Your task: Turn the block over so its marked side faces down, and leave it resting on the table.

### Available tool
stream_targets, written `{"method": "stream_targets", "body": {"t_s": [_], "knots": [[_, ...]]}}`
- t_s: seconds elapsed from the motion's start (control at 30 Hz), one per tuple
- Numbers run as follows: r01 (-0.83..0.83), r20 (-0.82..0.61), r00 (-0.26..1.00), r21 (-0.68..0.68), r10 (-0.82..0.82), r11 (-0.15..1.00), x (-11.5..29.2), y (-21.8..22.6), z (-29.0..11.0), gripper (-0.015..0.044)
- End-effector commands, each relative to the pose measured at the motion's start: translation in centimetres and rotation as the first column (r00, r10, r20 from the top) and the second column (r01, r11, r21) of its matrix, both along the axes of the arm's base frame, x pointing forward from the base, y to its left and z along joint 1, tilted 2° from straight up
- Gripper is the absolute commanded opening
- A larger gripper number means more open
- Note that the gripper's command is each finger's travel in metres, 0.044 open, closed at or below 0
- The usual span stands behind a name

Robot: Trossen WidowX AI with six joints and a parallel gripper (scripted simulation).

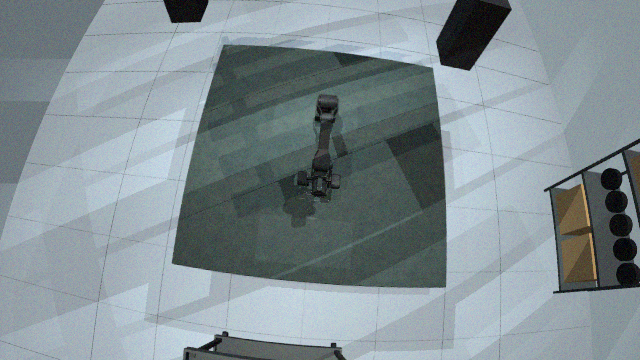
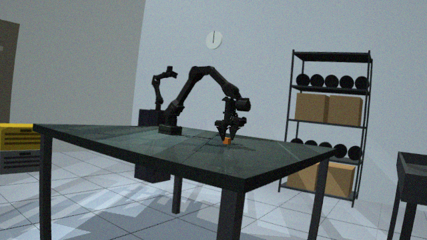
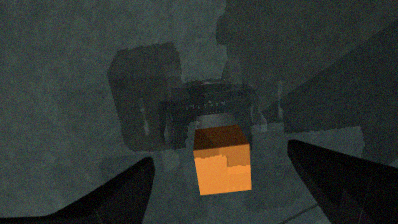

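A dark arm (image 2: pixel 213 78) reaches from its base near the middle of the exterior view and bends down over a dark green bench (image 2: pixel 140 147). Its pincer (image 2: pixel 227 136) points straight down at the centre of that view, fingers spread wide and gripping nothing.

A small orange block (image 2: pixel 227 141) rests on the bench directly beneath the pincer, between the two fingertips and not touching either. In the wrist view the block (image 3: pixel 222 161) sits just right of centre, low in the frame. One dark finger (image 3: pixel 127 192) fills the lower left corner and the other finger (image 3: pixel 340 177) the lower right. Bare bench shows on both sides of the block, with the wider gap on the left. The block's top is orange with a darker patch at its upper right; its far side is brown and in shade. Which face carries the mark cannot be told.

In the top view the pincer (image 1: pixel 319 187) lies at the centre of the frame and hides the block. The bench spreads out on every side of it, its edges well apart from the pincer.

At the right of the exterior view, a rack (image 2: pixel 293 100) of boxes and black balls stands well apart from the bench.
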State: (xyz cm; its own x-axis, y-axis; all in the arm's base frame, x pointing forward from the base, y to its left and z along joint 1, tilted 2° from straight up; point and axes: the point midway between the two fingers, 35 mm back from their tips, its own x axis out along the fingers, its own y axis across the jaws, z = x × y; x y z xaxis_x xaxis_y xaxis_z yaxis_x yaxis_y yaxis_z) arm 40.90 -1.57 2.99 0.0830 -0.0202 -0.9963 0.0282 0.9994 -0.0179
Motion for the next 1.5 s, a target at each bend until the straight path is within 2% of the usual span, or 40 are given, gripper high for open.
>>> {"method": "stream_targets", "body": {"t_s": [0.0, 0.27, 0.8, 0.87, 1.03, 1.17, 1.47], "knots": [[0.0, -0.012, 1.0, -0.003, 0.0, 1.0, -0.2, 0.0, -0.5, 0.0361], [0.0, -0.012, 1.0, -0.003, 0.0, 1.0, -0.2, 0.0, -0.5, 0.0151], [0.0, -0.012, 1.0, -0.003, 0.0, 1.0, -0.2, 0.0, -0.5, 0.0045], [0.0, -0.012, 1.0, -0.002, 0.0, 1.0, -0.2, 0.0, 0.0, 0.0], [0.0, -0.012, 1.0, -0.002, 0.0, 1.0, -0.4, 0.0, 2.5, 0.0], [0.0, -0.003, 1.0, -0.003, 0.0, 1.0, -0.4, 0.0, 2.4, 0.0], [-0.002, 0.121, 0.993, -0.006, 0.003, 1.0, -0.1, 0.0, 1.8, 0.0]]}}
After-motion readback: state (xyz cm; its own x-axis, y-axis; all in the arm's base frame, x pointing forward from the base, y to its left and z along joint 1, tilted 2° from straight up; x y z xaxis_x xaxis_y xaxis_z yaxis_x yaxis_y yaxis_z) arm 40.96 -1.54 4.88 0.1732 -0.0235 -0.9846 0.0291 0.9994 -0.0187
